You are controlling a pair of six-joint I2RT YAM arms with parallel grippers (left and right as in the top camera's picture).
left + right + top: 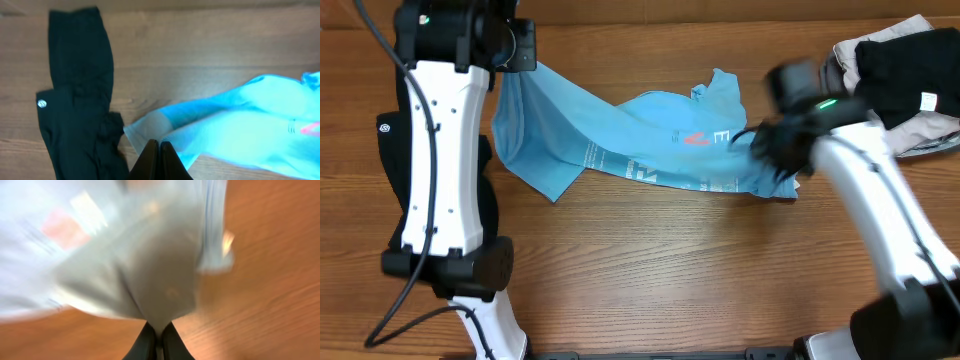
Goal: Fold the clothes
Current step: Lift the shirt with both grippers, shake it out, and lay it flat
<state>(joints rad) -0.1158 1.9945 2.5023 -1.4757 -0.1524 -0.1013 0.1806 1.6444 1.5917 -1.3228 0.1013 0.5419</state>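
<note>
The light blue T-shirt (640, 135) with red and white lettering hangs stretched between my two grippers above the wooden table. My left gripper (517, 62) at the back left is shut on one edge of it; the left wrist view shows the fingers (160, 146) pinching the shirt (240, 130). My right gripper (772, 145) is shut on the shirt's right end; the blurred right wrist view shows cloth (150, 265) pinched between the fingers (160, 332). The long black garment (75, 100) with a small white round logo (42, 103) lies flat on the table, partly under my left arm (388, 150).
A pile of other clothes, black and beige (905, 70), sits at the back right corner. The wooden table (670, 270) extends in front of the shirt. My left arm's white links (435, 170) stand along the left side.
</note>
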